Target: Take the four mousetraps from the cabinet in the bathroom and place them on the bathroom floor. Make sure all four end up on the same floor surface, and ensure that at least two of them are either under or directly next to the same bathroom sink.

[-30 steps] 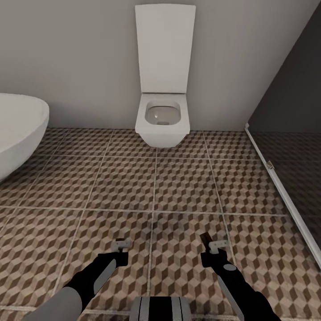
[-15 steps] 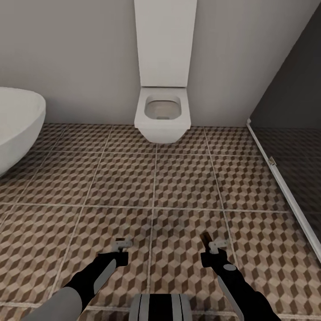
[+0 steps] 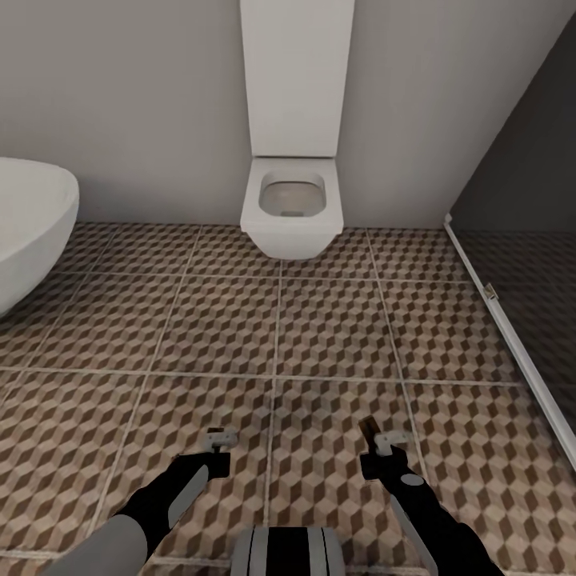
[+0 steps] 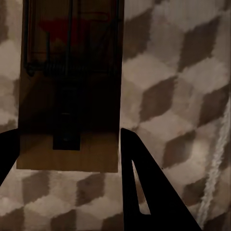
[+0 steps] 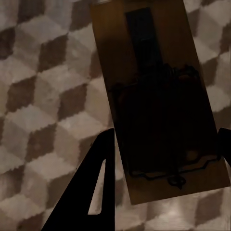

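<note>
From the head camera I see both arms low over the brown-and-beige cube-patterned tiled floor (image 3: 240, 320), facing a white toilet (image 3: 292, 208).

My left gripper (image 4: 67, 154) clamps a flat brown wooden mousetrap (image 4: 70, 96) between its fingers.

My right gripper (image 5: 163, 139) likewise grips another brown wooden mousetrap (image 5: 159, 96).

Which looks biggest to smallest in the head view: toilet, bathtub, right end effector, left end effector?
1. toilet
2. bathtub, cut off at the frame edge
3. left end effector and right end effector look alike; not ranked.
</note>
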